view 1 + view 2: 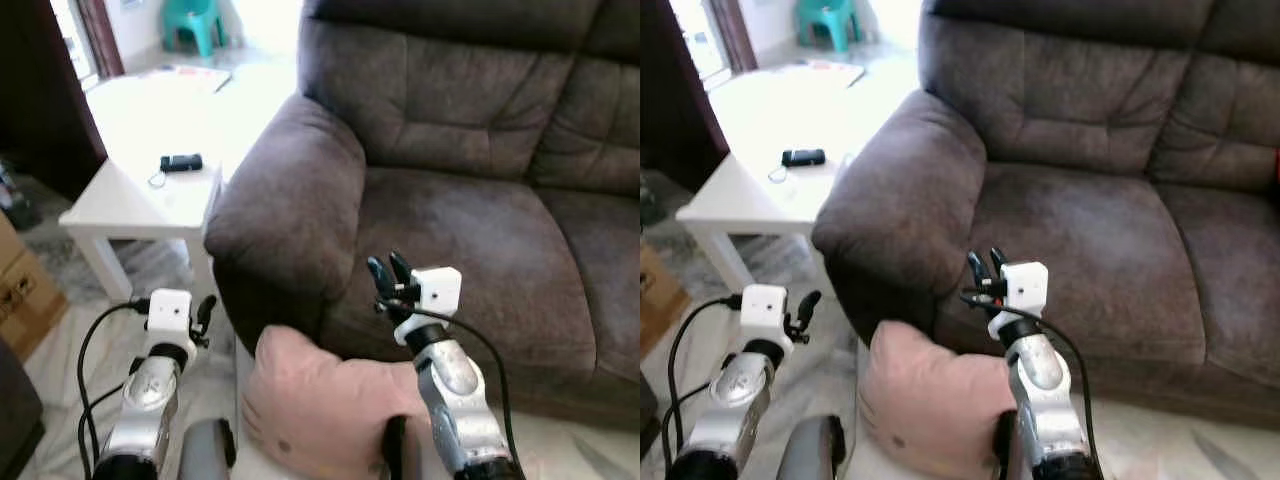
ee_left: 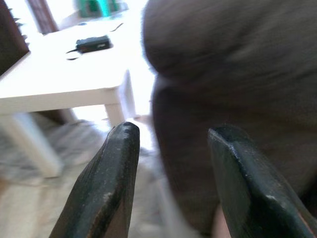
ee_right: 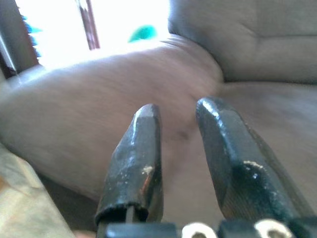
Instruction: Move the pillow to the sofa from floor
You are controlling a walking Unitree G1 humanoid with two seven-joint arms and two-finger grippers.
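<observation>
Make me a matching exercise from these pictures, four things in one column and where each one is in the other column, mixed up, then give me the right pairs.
Things:
1. pink pillow
2. small black device
3. teal plastic chair
4. right gripper

Places:
A. far back in the bright room
B. on the white side table
C. on the floor against the front of the brown sofa, below its armrest
D. raised in front of the sofa's seat cushion

Pairs: 1-C, 2-B, 3-A, 4-D
</observation>
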